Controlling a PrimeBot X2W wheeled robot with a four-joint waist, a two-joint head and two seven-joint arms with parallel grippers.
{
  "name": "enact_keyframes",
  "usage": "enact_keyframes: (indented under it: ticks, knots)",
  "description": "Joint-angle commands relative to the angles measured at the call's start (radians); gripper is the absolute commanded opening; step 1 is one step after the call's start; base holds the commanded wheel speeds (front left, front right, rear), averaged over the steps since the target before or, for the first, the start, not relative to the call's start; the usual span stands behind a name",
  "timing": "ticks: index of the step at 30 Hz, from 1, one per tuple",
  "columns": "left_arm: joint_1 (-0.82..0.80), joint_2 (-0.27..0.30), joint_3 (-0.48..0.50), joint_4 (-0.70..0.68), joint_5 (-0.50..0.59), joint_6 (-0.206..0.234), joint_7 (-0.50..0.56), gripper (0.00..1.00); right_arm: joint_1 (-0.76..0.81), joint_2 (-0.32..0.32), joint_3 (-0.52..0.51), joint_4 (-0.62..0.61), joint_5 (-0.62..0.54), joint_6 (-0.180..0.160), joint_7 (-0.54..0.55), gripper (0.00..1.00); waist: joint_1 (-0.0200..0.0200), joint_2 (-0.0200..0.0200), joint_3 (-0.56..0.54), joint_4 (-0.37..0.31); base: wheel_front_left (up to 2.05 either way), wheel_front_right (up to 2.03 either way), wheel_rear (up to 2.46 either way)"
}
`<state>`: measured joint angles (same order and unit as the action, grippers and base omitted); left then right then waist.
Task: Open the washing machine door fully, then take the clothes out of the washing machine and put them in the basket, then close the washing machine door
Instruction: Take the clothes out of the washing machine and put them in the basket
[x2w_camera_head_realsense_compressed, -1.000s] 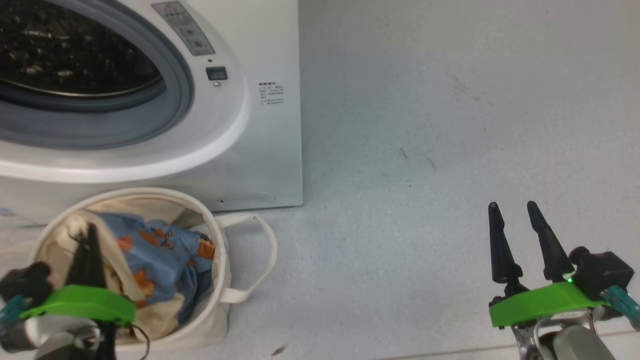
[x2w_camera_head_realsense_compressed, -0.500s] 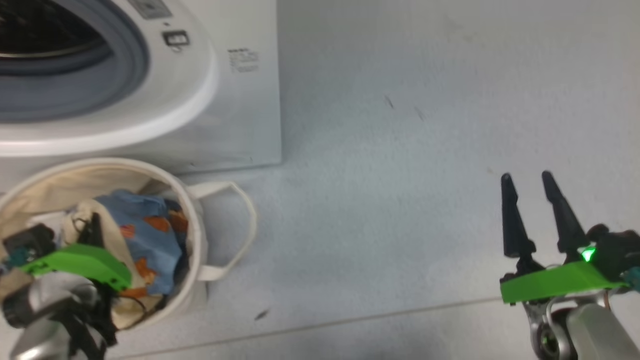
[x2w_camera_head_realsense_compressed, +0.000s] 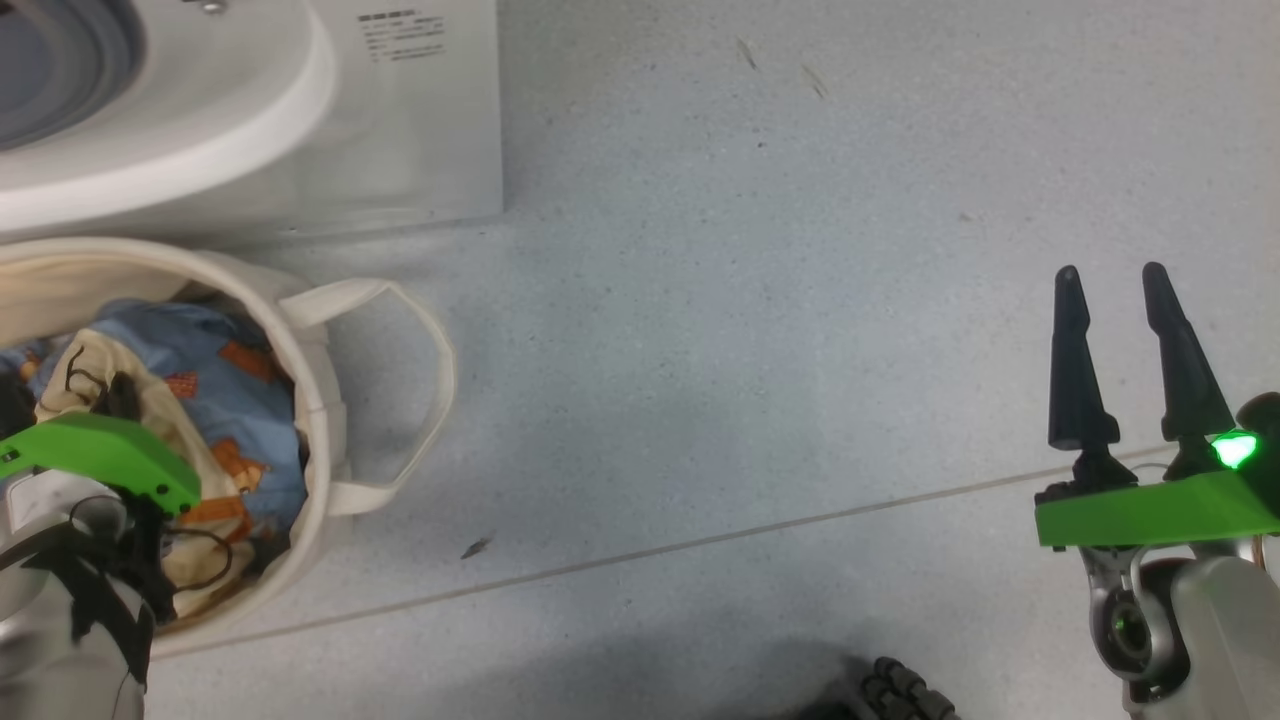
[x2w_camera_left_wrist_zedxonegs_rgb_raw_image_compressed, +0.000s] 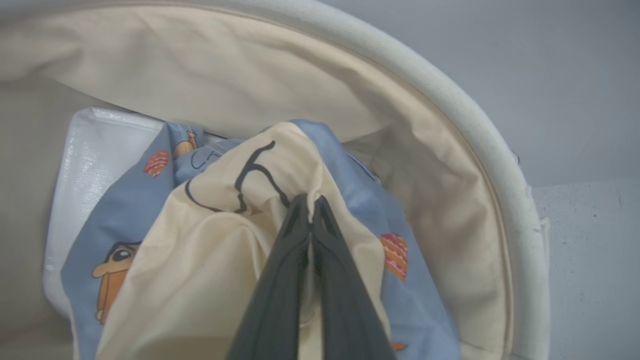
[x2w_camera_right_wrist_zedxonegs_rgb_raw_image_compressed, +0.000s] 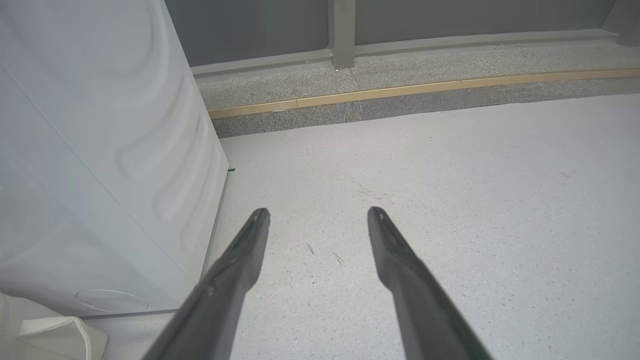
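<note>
Left gripper (x2w_camera_left_wrist_zedxonegs_rgb_raw_image_compressed: 310, 202): the arm reaches down into the basket (x2w_camera_head_realsense_compressed: 322, 400) from above, wrist over its opening, fingers pointing at the bottom. Jaws pressed together, pinching a cream fold of the clothes (x2w_camera_left_wrist_zedxonegs_rgb_raw_image_compressed: 220, 215). The clothes sit inside the basket, bunched up under the jaws, blue cartoon-print side spilling toward the basket wall. A white glossy sheet (x2w_camera_left_wrist_zedxonegs_rgb_raw_image_compressed: 85, 150) lies under them on the basket bottom.

The basket stands on the floor (x2w_camera_head_realsense_compressed: 700, 300) just in front of the washing machine (x2w_camera_head_realsense_compressed: 300, 130), at its lower front edge; can't tell if they touch. One looped handle (x2w_camera_head_realsense_compressed: 435, 340) hangs out to the right.

Right gripper (x2w_camera_head_realsense_compressed: 1111, 272): the arm is held out over bare floor, well apart from the basket and to the right of the machine's side panel. Fingers point forward, jaws spread wide, nothing between them.
</note>
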<state>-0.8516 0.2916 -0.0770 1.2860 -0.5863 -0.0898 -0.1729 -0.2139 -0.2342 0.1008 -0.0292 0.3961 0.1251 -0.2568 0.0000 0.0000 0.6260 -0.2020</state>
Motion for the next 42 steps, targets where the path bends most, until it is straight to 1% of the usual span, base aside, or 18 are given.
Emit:
enact_keyframes:
  ticks: [1, 2, 3, 4, 5, 9, 12, 15, 16, 20, 22, 27, 31, 34, 42]
  knots:
    - [0.007, 0.053, 0.023, -0.002, -0.007, 0.008, 0.003, 0.0, 0.017, -0.016, 0.013, -0.03, -0.007, 0.006, -0.005, 1.0, 0.0, 0.0, 0.006, -0.008, 0.0, 0.0, 0.0]
    - [0.008, 0.055, 0.021, -0.001, -0.006, 0.009, 0.0, 0.25, 0.016, -0.014, 0.014, -0.029, -0.007, 0.006, -0.005, 1.0, 0.0, 0.0, 0.004, -0.008, 0.0, 0.0, 0.0]
    - [0.009, 0.055, 0.016, 0.0, -0.002, 0.007, -0.006, 0.95, 0.016, -0.013, 0.014, -0.027, -0.008, 0.006, -0.005, 1.0, 0.0, 0.0, -0.001, -0.006, 0.0, 0.0, 0.0]
    - [0.009, 0.055, 0.016, 0.0, -0.002, 0.007, -0.006, 0.95, 0.016, -0.013, 0.014, -0.027, -0.008, 0.006, -0.005, 1.0, 0.0, 0.0, -0.001, -0.006, 0.0, 0.0, 0.0]
    - [0.011, 0.054, 0.014, 0.001, -0.002, 0.006, -0.012, 1.0, 0.017, -0.011, 0.014, -0.026, -0.008, 0.006, -0.005, 1.0, 0.0, 0.0, -0.007, -0.003, 0.0, 0.0, 0.0]
    - [0.021, 0.051, -0.002, 0.003, 0.01, 0.006, -0.037, 1.0, 0.015, -0.01, 0.02, -0.015, -0.011, 0.006, -0.005, 1.0, 0.0, 0.0, -0.04, 0.01, 0.0, 0.0, 0.0]
    - [0.019, 0.052, -0.02, -0.002, 0.027, -0.004, -0.066, 1.0, 0.013, -0.011, 0.023, -0.007, -0.009, 0.006, -0.005, 1.0, 0.0, 0.0, -0.073, 0.026, 0.0, 0.0, 0.0]
    - [0.03, 0.05, -0.043, -0.039, 0.056, -0.017, -0.086, 1.0, 0.014, -0.012, 0.029, 0.009, -0.007, 0.006, -0.005, 1.0, 0.0, 0.0, -0.118, 0.047, 0.0, 0.0, 0.0]
    - [0.046, 0.055, -0.04, -0.099, 0.068, -0.023, -0.088, 1.0, 0.016, -0.013, 0.035, 0.022, -0.007, 0.006, -0.005, 1.0, 0.0, 0.0, -0.155, 0.062, 0.0, 0.0, 0.0]
    - [0.121, 0.059, -0.016, -0.237, 0.104, -0.033, -0.088, 1.0, 0.027, -0.011, 0.049, 0.049, -0.005, 0.006, -0.005, 1.0, 0.0, 0.0, -0.241, 0.089, 0.0, 0.0, 0.0]
    - [0.165, 0.067, -0.021, -0.303, 0.146, -0.036, -0.089, 1.0, 0.036, -0.01, 0.06, 0.064, -0.006, 0.006, -0.005, 1.0, 0.0, 0.0, -0.286, 0.099, 0.0, 0.0, 0.0]
    - [0.288, 0.071, 0.019, -0.426, 0.191, -0.039, -0.089, 1.0, 0.06, 0.001, 0.085, 0.094, -0.003, 0.006, -0.005, 1.0, 0.0, 0.0, -0.394, 0.108, 0.0, 0.0, 0.0]
    - [0.374, 0.066, 0.029, -0.52, 0.184, -0.04, -0.089, 1.0, 0.091, 0.003, 0.101, 0.117, -0.003, 0.006, -0.005, 1.0, 0.0, 0.0, -0.473, 0.115, 0.0, 0.0, 0.0]
    - [0.434, 0.066, 0.03, -0.598, 0.147, -0.04, -0.089, 1.0, 0.114, 0.003, 0.106, 0.127, -0.003, 0.006, -0.005, 1.0, 0.0, 0.0, -0.523, 0.117, 0.0, 0.0, 0.0]
    - [0.587, 0.133, -0.015, -0.76, 0.064, -0.041, -0.089, 1.0, 0.158, 0.007, 0.124, 0.137, -0.016, 0.006, -0.005, 1.0, 0.0, 0.0, -0.616, 0.105, 0.0, 0.0, 0.0]
